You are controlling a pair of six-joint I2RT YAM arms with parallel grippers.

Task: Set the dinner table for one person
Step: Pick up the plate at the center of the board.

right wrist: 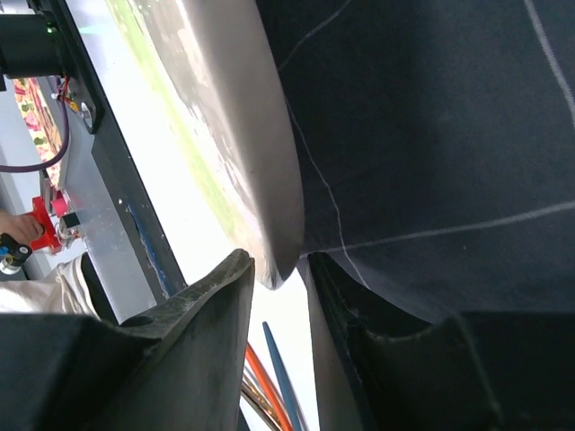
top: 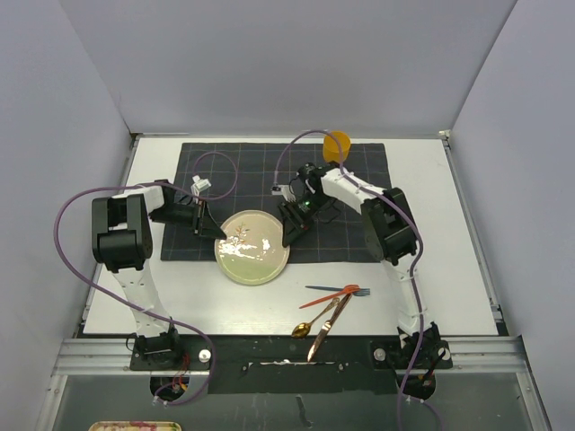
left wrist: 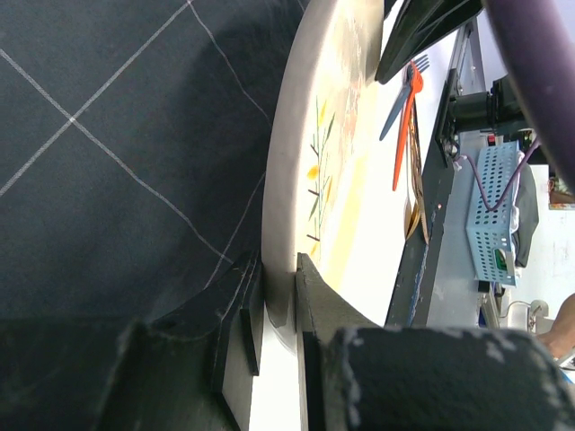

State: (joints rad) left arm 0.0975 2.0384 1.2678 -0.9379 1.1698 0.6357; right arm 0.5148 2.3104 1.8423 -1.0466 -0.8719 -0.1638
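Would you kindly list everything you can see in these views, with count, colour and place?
table: one, white, under everything
cloth: one, dark grey with a light grid, on the table's far half
plate: one, cream with a plant pattern, across the cloth's near edge
cup: one, orange-yellow, at the cloth's far edge
fork: one, blue, on bare table near-right of the plate
orange utensil: one, crossing the fork
spoon: one, gold, by the table's near edge
knife: one, gold, beside the spoon
left gripper: one, black, shut on the plate's left rim
right gripper: one, black, closing on the plate's right rim
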